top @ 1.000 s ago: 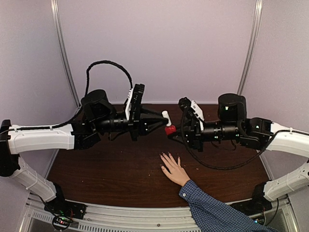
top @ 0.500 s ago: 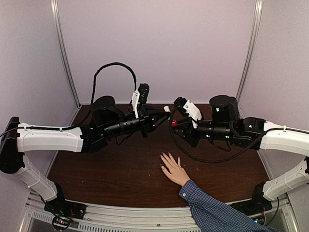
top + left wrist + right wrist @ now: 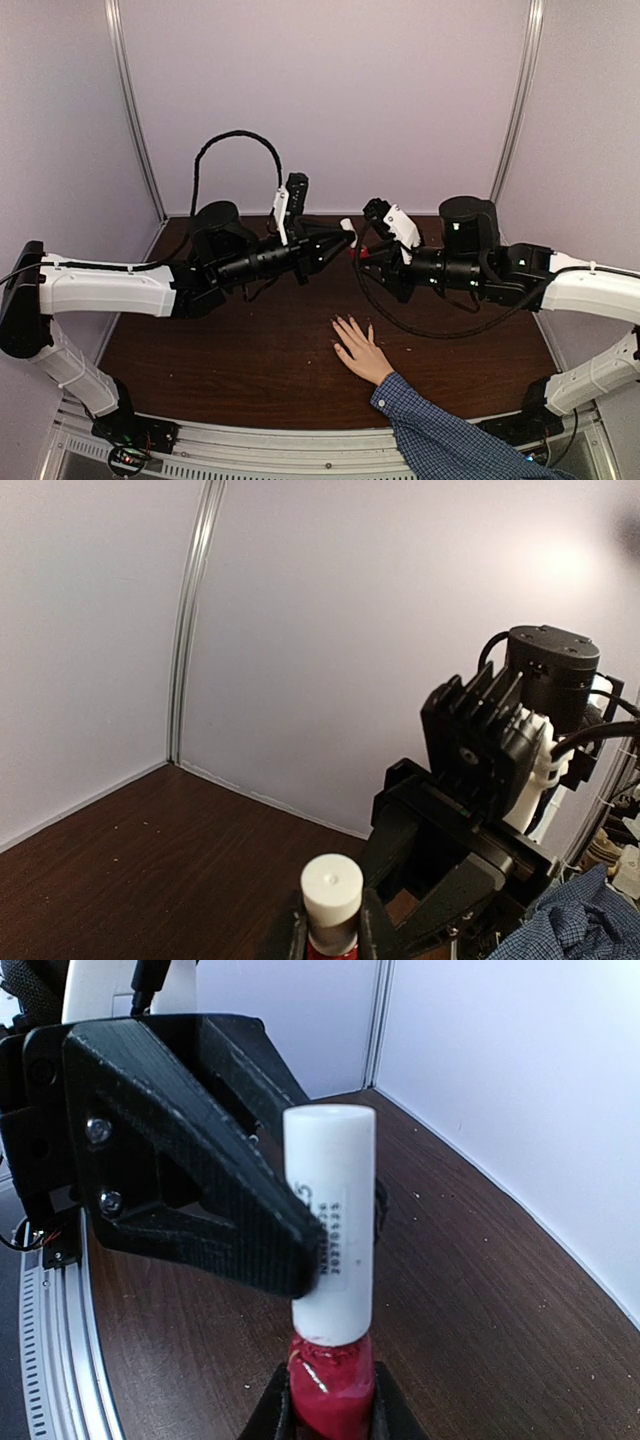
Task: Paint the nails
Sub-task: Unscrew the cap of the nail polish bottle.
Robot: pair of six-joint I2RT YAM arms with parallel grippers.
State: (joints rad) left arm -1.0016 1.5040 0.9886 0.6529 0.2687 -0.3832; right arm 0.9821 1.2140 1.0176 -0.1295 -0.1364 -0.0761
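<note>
A light-skinned hand (image 3: 360,352) with a blue checked sleeve lies flat on the dark table, fingers spread and pointing away. Its nails (image 3: 337,323) are too small to tell their colour. Above the table and behind the hand, my right gripper (image 3: 363,256) is shut on the red polish bottle (image 3: 332,1388). My left gripper (image 3: 338,238) is shut on the bottle's white cap (image 3: 330,1210). The cap sits on the bottle, and also shows in the left wrist view (image 3: 332,885). The two grippers face each other, almost touching.
The brown table (image 3: 220,350) is walled by pale panels at the back and sides. The blue sleeve (image 3: 450,440) enters from the near right edge, between the arm bases. Black cables (image 3: 430,335) loop above the left arm (image 3: 235,140) and under the right arm.
Both grippers have carried the capped bottle a little back from where it was a second ago. The left arm has turned its wrist a little. The hand has not moved.
</note>
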